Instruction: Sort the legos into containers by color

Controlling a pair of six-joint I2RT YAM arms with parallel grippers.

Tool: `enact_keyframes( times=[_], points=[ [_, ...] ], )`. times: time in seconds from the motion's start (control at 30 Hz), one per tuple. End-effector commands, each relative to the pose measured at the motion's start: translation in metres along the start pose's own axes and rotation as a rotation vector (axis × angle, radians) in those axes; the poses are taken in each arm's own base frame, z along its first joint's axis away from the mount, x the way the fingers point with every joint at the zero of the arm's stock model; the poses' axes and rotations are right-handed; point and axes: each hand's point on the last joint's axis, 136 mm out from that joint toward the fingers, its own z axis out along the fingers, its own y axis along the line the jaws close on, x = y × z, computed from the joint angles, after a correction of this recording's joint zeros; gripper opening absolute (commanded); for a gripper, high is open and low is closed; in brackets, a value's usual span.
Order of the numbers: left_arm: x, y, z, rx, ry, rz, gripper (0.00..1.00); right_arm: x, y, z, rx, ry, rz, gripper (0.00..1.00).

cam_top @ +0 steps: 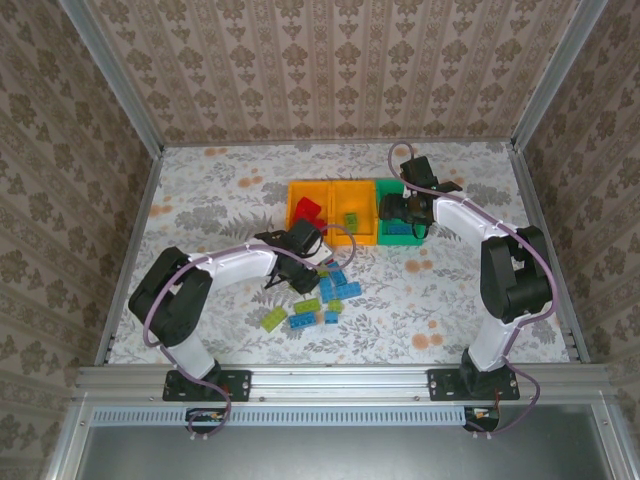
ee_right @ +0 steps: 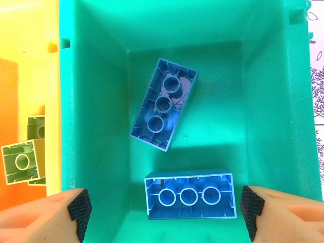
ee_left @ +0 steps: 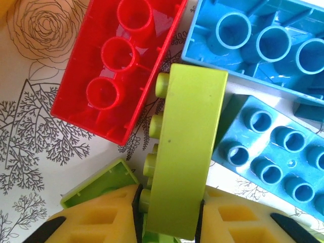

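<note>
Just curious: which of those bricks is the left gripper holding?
The lime green brick, pinched on edge in the left gripper; the red brick and blue bricks lie free beside it.

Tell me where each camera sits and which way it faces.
Top external: above and behind the bases, facing down onto the table; left arm and right arm show.
Left wrist: on the left arm, facing down at the table; left pincer shut on a lime brick.
Right wrist: facing straight down into the green bin with two blue bricks; right pincer open.
Shared: top external and right wrist both show the green bin.
</note>
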Motion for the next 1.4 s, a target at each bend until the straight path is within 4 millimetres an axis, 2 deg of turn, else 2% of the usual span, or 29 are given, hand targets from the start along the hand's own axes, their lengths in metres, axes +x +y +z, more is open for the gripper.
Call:
enact_keyframes(
  times=[0.0,0.33,0.53,0.7,0.9,1.03,1.13,1.37],
  points=[
    [-0.006,0.001,-0.015,-0.023,-0.028,-0.021,0.31,0.008,-0.008,-0.002,0.013,0.019,0.021,0.81],
    [-0.006,0.006,-0.033,-0.073,-0.038,-0.049,0.31,0.007,-0.007,-0.003,0.009,0.014,0.023,0.81],
    [-0.024,0.003,-0.053,-0.065,-0.116,-0.054,0.31,0.007,-0.007,-0.004,0.006,0.012,0.028,0.81],
    [-0.063,-0.005,-0.075,-0.009,-0.239,-0.045,0.30,0.005,0.002,-0.010,-0.051,-0.007,0.032,0.82],
    [-0.126,-0.011,-0.088,0.058,-0.355,-0.035,0.30,0.001,0.008,-0.023,-0.088,-0.034,0.041,0.82],
    [-0.161,-0.004,-0.078,0.065,-0.329,-0.073,0.30,0.003,0.010,-0.028,-0.103,-0.039,0.048,0.81],
    [-0.179,0.008,-0.065,0.076,-0.300,-0.163,0.30,0.004,0.012,-0.031,-0.123,-0.044,0.063,0.82],
    [-0.207,0.036,-0.040,0.186,-0.293,-0.419,0.29,0.007,0.014,-0.029,-0.141,-0.042,0.084,0.81]
  ],
)
